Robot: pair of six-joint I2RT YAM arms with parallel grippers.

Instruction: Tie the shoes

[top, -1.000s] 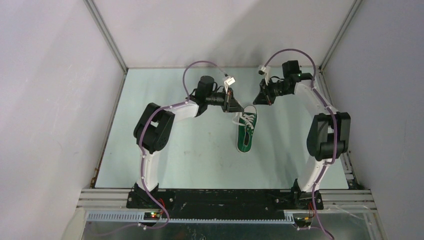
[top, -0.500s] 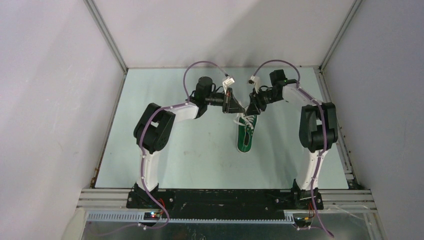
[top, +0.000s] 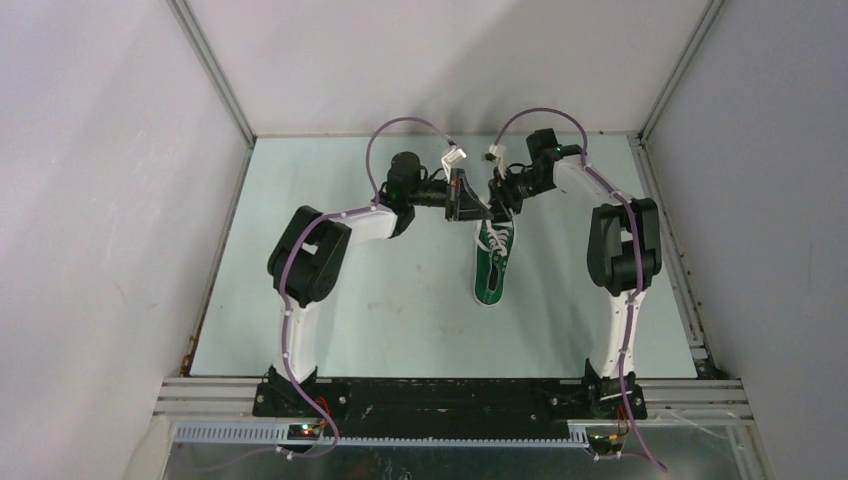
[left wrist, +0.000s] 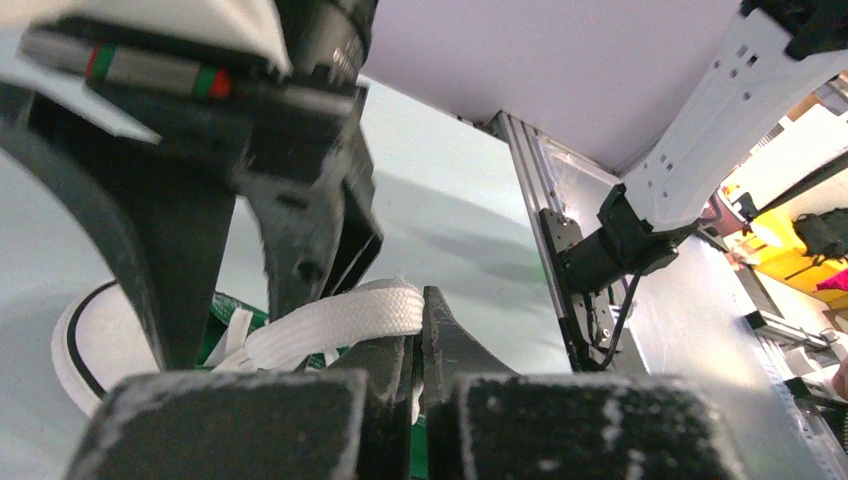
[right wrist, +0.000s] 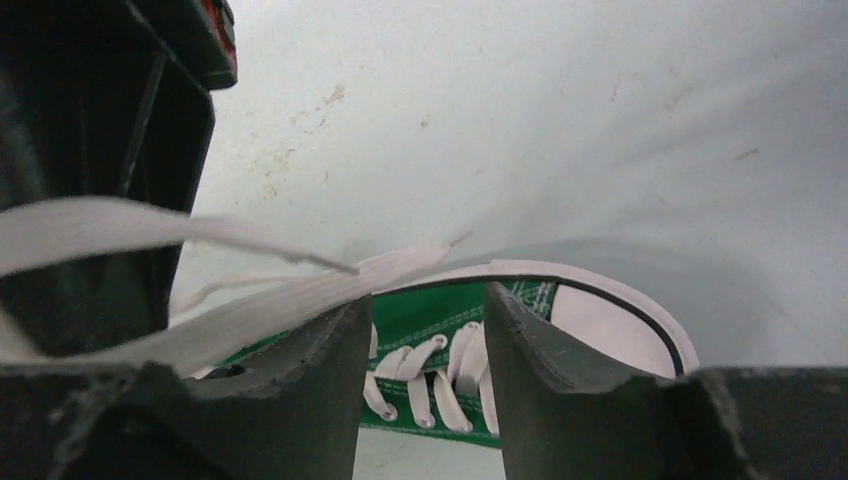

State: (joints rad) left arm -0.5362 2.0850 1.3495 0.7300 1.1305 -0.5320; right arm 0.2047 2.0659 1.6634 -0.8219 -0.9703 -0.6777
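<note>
A small green shoe (top: pixel 492 268) with a white toe cap lies mid-table, toe toward the back. My left gripper (top: pixel 478 211) hangs over the toe end, shut on a flat white lace (left wrist: pixel 340 318) that runs from its jaws down to the shoe (left wrist: pixel 95 345). Right beside it, my right gripper (top: pixel 497 209) stands open above the laced front of the shoe (right wrist: pixel 610 322). Between its fingers (right wrist: pixel 325 350) I see the green shoe front and its white laces below. A lace (right wrist: pixel 250 310) drapes across the top of its left finger. Near the left gripper (left wrist: pixel 420 300), the right arm's dark fingers (left wrist: pixel 300 230) show.
The pale green table top (top: pixel 380 300) carries faint stains (right wrist: pixel 300 130). White walls close in the left, back and right. A metal frame rail (left wrist: pixel 540 200) runs along the table's right edge, and both arm bases sit on the near rail (top: pixel 450 398).
My right arm swung left from the back right to meet the left gripper over the shoe's toe, and its jaws went from shut to open. The left gripper rose a little, holding the lace.
</note>
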